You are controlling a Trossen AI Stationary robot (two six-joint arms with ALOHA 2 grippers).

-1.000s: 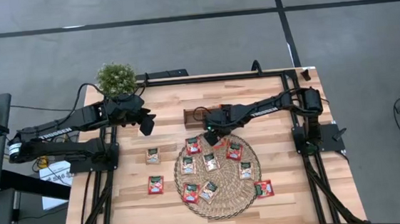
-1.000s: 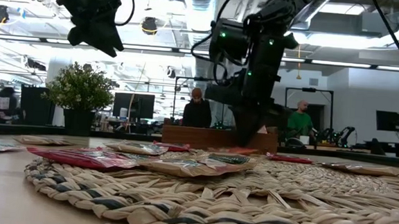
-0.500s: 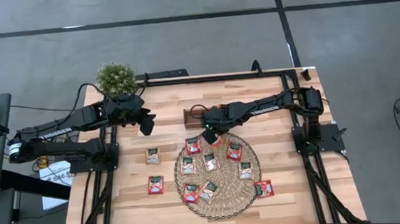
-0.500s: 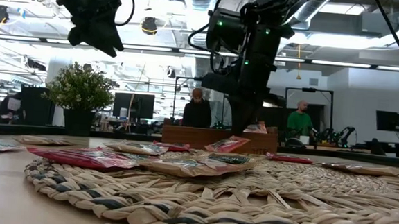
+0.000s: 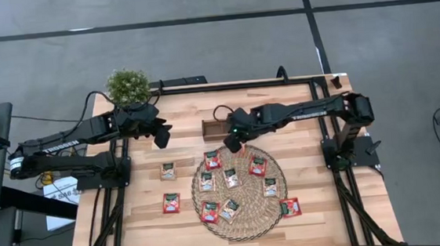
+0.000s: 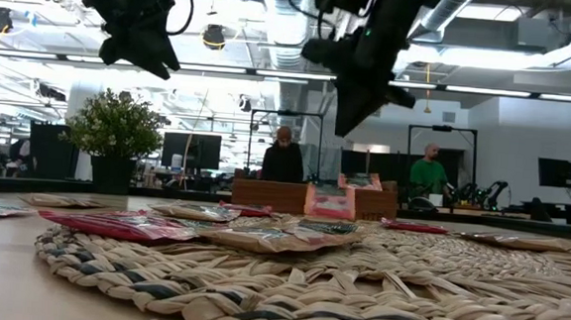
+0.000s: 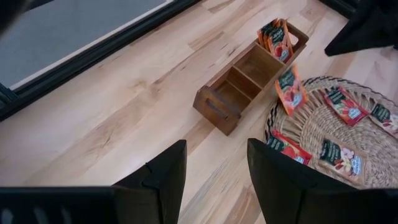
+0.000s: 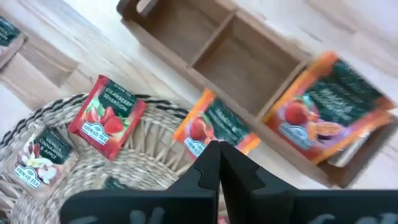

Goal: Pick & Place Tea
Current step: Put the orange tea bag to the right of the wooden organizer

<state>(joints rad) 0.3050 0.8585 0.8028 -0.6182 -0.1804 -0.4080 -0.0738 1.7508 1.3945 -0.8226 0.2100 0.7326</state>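
Observation:
Several red-orange tea sachets [image 5: 231, 178] lie flat on the round wicker mat [image 5: 244, 229], and more lie on the wood [image 5: 170, 203]. One sachet [image 6: 330, 199] stands upright at the mat's far rim, against the wooden tray [image 7: 231, 93]; whether it rests there or is falling, I cannot tell. My right gripper [image 6: 347, 124] hangs shut above it with a clear gap, its fingertips [image 8: 217, 152] bare. The tray's end compartment holds upright sachets [image 7: 277, 38]. My left gripper [image 5: 160, 135] hovers open over the far left of the table.
A potted plant [image 5: 128, 87] stands at the table's far left corner. Loose sachets lie left of the mat [image 5: 168, 171] and at its near right [image 5: 290, 207]. The tray's other two compartments [image 7: 249, 65] are bare wood. People sit in the room beyond [image 6: 282, 160].
My right gripper has risen well above the mat, staying shut, and tipped a little. Half a second ago it had one sachet raised by an edge, tilted; that sachet now stands upright below the fingers, free of them, beside the tray.

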